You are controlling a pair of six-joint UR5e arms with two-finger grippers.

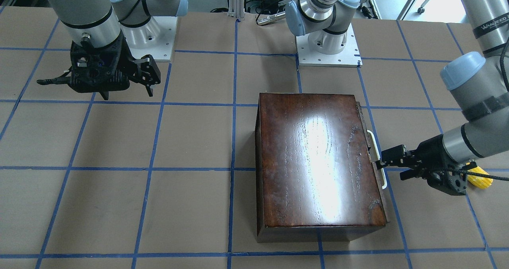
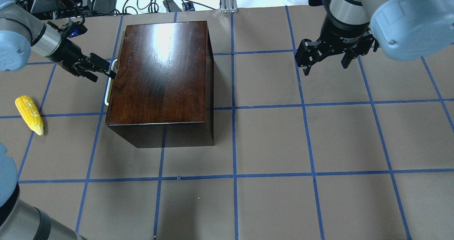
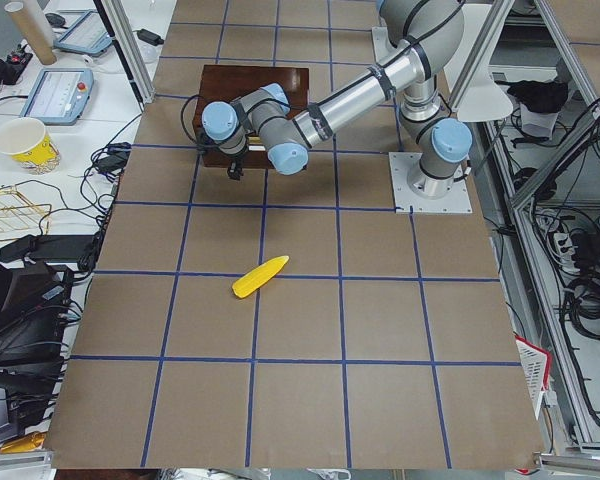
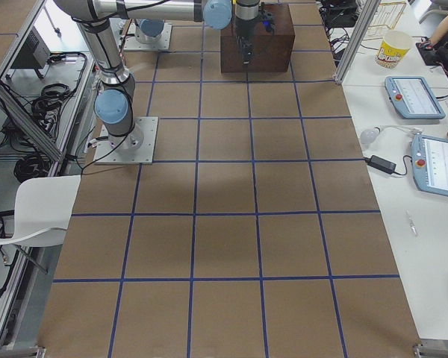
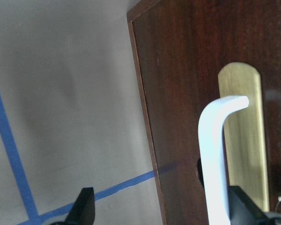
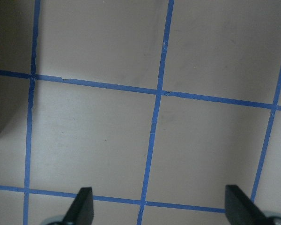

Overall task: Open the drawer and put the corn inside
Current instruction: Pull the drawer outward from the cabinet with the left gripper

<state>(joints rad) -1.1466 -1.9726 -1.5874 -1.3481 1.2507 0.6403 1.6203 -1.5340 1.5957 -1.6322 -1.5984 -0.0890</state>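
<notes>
Drawer (image 5: pixel 178 84) slightly open, front panel sticking out a little from the dark box (image 2: pixel 159 66). Left end effector (image 2: pixel 104 73) level with the white handle (image 5: pixel 214 159) on the box's left side; fingers spread apart, handle between them and close to one finger, contact not confirmed. Corn (image 2: pixel 30 114) lies flat on the worktop (image 2: pixel 269 140), left of the box and well apart from it, nearer than the left end effector. Right end effector (image 2: pixel 326 67) hangs far right over bare worktop, fingers apart, holding nothing
</notes>
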